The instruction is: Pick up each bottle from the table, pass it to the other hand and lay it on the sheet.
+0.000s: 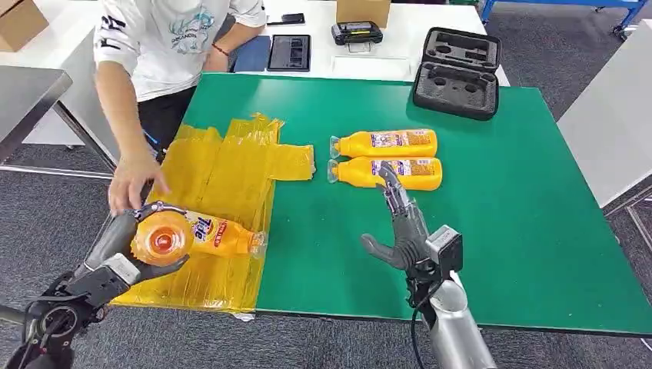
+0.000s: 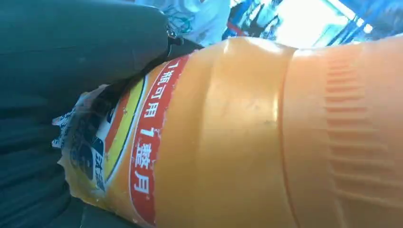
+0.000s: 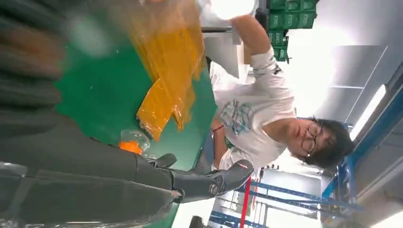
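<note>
My left hand holds up an orange bottle, base toward my head, in front of another that lies on the yellow sheet, its clear cap toward the table's middle. Close up, the held bottle shows its red and yellow label against my dark fingers. Two more orange bottles lie side by side on the green table: the far one and the near one. My right hand hovers open just in front of the near bottle, fingers pointing at it. Its fingers reach toward the bottle's label.
A person in a white shirt stands at the table's far left, one hand on the sheet's edge beside my left hand. A black foam case sits at the back right. Tablets and a device lie on the white table behind.
</note>
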